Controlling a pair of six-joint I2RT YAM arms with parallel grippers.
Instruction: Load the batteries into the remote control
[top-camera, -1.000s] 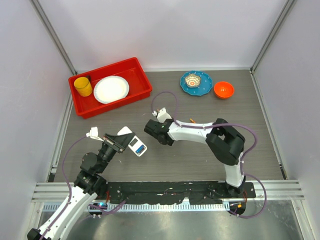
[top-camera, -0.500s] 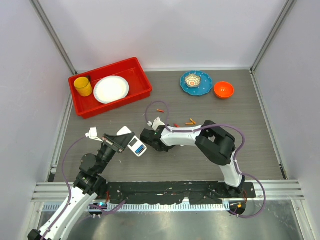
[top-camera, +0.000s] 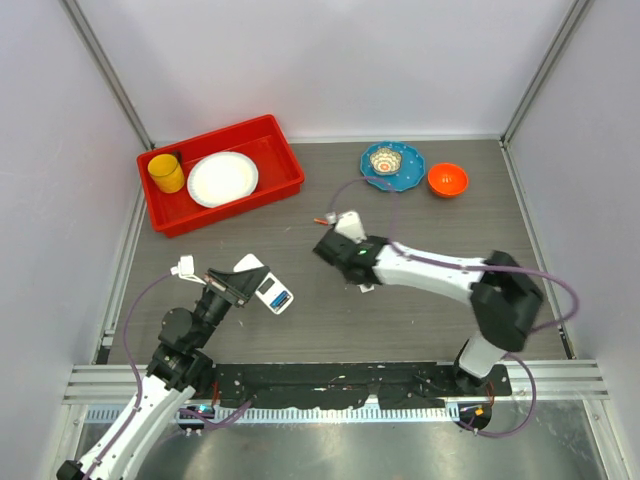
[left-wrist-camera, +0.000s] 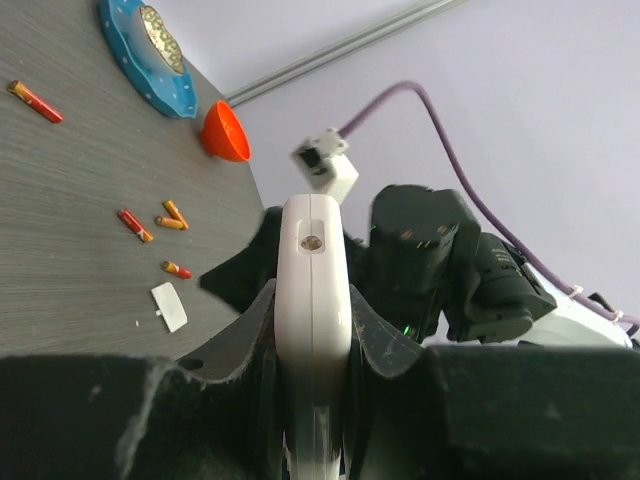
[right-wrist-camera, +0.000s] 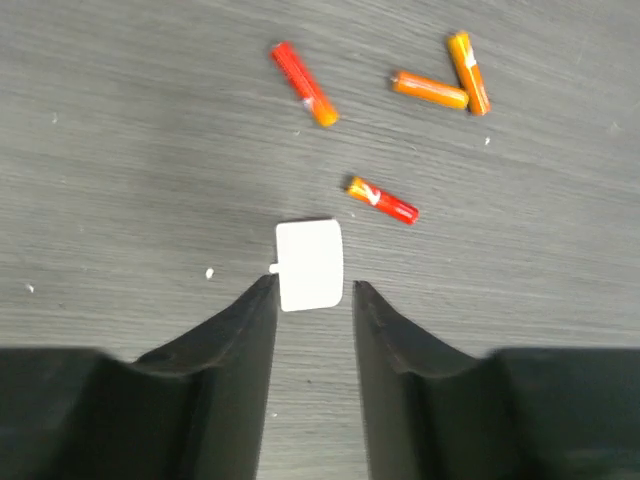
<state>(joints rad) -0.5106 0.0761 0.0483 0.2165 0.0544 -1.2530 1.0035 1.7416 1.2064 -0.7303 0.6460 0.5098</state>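
Left wrist view puts the remote control (left-wrist-camera: 312, 300) edge-on between my left gripper's (left-wrist-camera: 312, 335) fingers, which are clenched on its two broad sides. From the top camera the remote control (top-camera: 274, 294) sits at the near left of the table (top-camera: 250, 230), screen side turned up, in that same grasp (top-camera: 252, 284).

Beyond it lie the batteries, loose on the table. My right wrist camera shows four orange-red ones: one (right-wrist-camera: 382, 200) just past a small white cover piece (right-wrist-camera: 309, 264), one (right-wrist-camera: 304, 84) further off to the left, and two (right-wrist-camera: 430, 90) (right-wrist-camera: 468, 58) meeting in a V. A fifth (left-wrist-camera: 34, 101) lies well apart, near the red tray.

My right gripper (right-wrist-camera: 312, 284) is spread, its tips in the air above the table, short of the cover piece.

Further back stand an orange bowl (top-camera: 447, 179) beside the blue plate, and a red tray (top-camera: 283, 165) holding a white plate (top-camera: 222, 178) and a yellow cup (top-camera: 166, 172).
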